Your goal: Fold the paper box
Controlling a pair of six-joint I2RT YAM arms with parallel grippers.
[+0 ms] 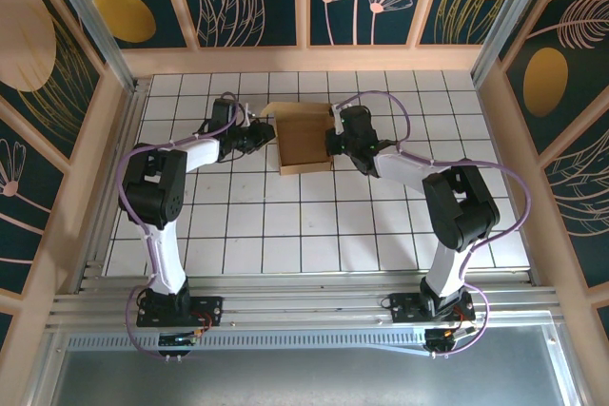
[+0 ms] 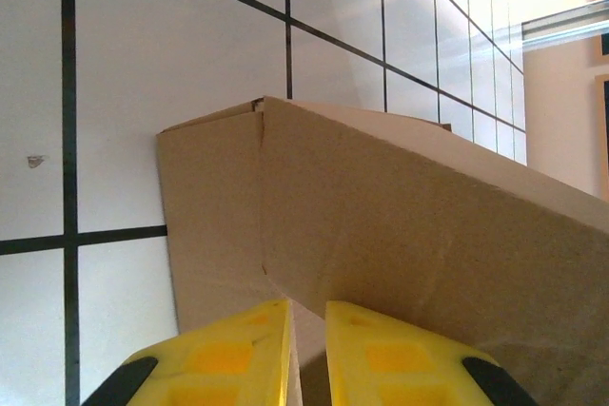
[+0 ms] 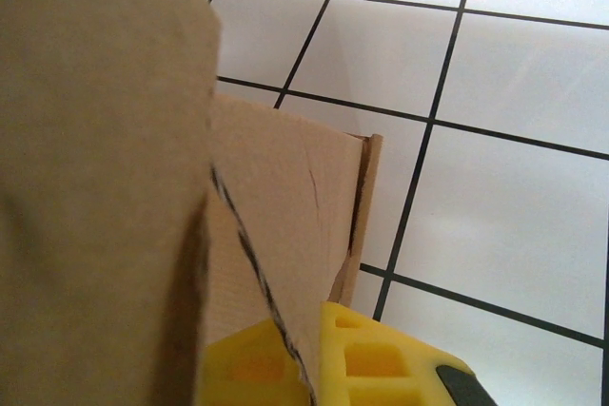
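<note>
The paper box (image 1: pixel 304 143) is plain brown cardboard standing partly formed, open side up, on the white tiled table between the two arms. My left gripper (image 1: pixel 266 136) is at the box's left wall. In the left wrist view its yellow fingers (image 2: pixel 228 358) are part open around a thin edge of that wall (image 2: pixel 400 206). My right gripper (image 1: pixel 333 143) is at the box's right wall. In the right wrist view a cardboard panel (image 3: pixel 285 206) runs between its yellow fingers (image 3: pixel 390 368), which are shut on it. A blurred brown flap (image 3: pixel 95 140) covers the left of that view.
The box sits toward the back of the tiled table (image 1: pixel 285 235). A small cardboard flap (image 1: pixel 285 106) sticks out behind the box. Wooden frame walls (image 1: pixel 304 59) with patterned panels close in the back and sides. A metal rail (image 1: pixel 304 306) runs along the near edge.
</note>
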